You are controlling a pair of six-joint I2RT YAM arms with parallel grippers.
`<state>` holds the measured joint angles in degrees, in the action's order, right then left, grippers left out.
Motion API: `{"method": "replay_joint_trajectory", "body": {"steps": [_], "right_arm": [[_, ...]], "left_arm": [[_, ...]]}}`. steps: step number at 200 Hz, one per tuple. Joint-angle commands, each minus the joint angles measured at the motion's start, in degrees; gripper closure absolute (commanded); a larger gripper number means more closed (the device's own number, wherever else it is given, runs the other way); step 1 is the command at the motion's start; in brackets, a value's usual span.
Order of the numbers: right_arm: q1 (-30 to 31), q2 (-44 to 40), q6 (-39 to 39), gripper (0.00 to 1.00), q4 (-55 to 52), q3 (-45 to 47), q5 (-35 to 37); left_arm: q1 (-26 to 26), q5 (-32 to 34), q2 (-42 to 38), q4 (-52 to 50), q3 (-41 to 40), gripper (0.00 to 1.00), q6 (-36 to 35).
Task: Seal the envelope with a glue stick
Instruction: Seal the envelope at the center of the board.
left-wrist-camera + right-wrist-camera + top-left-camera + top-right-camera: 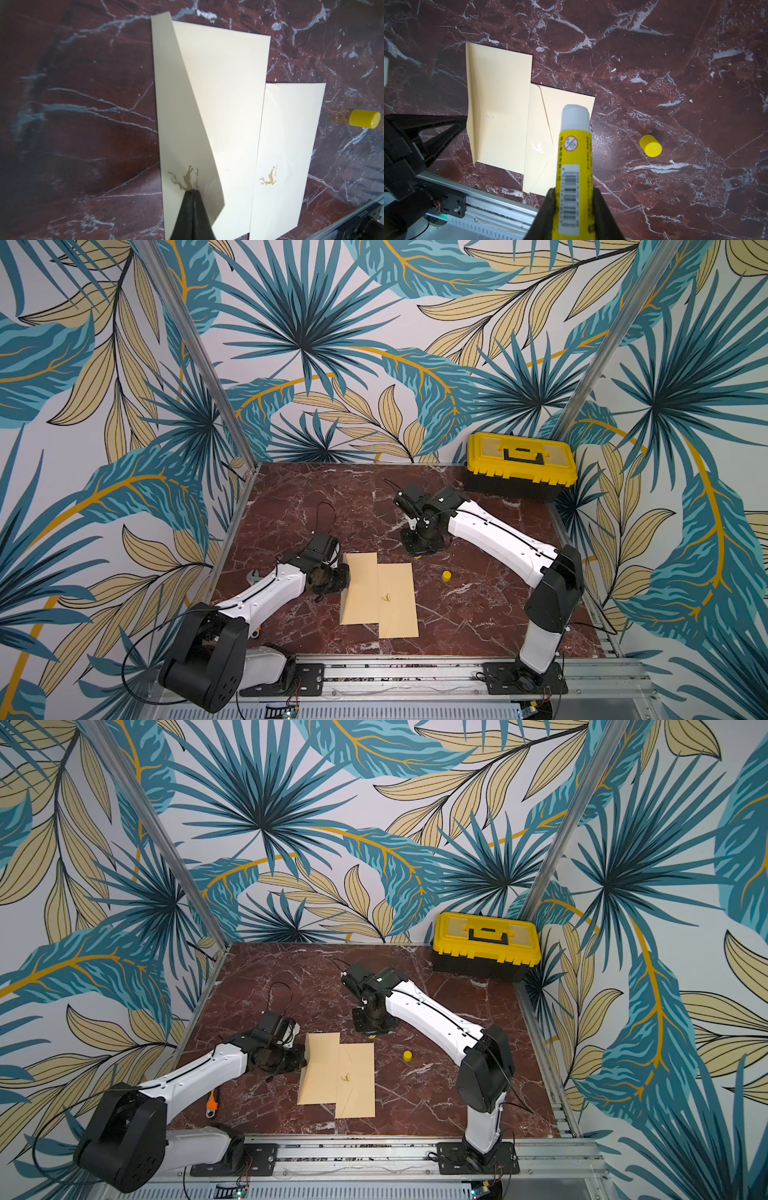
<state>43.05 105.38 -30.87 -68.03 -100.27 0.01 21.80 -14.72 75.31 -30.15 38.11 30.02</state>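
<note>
A cream envelope (360, 593) (502, 99) lies near the middle of the marble table (316, 506). Its flap (176, 124), printed with a gold deer, is lifted off the body. My left gripper (192, 190) (345, 571) is shut against that flap's outer face. The glue stick (575, 155), yellow with a barcode label, has its white tip (576, 115) bare and is held in my right gripper (574, 199). In both top views that gripper (419, 549) (372, 1029) points down just beyond the envelopes' far right corner. The yellow cap (446, 576) (650, 145) lies loose to the right.
A second cream envelope (399, 605) (291, 135) lies against the first one's right side, partly under it. A yellow-lidded toolbox (519, 460) stands at the back right corner. An orange-handled wrench (212, 1102) lies under my left arm. A metal rail (415, 672) runs along the front edge.
</note>
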Motion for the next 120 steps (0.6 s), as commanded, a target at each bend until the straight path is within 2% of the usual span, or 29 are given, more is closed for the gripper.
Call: {"method": "replay_joint_trajectory", "body": {"steps": [1, 59, 87, 120], "right_arm": [[-0.11, -1.32, -0.47, 1.00, -1.60, 1.04, 0.61], [-0.08, -1.41, -0.68, 1.00, -1.67, 1.98, 0.47], [-0.10, -1.74, -0.99, 1.00, -1.34, 3.09, 0.43], [-0.08, -2.02, -1.06, 1.00, -1.29, 3.83, 0.25]], "left_arm": [[1.73, -0.83, 2.29, 2.89, 1.31, 0.96, 0.53], [3.19, -0.80, 7.09, 6.58, 0.01, 0.96, 1.17], [3.54, 2.23, 10.03, 4.54, -0.64, 0.96, 0.33], [4.95, 2.83, 11.09, 3.69, 0.01, 0.98, 0.39]]}}
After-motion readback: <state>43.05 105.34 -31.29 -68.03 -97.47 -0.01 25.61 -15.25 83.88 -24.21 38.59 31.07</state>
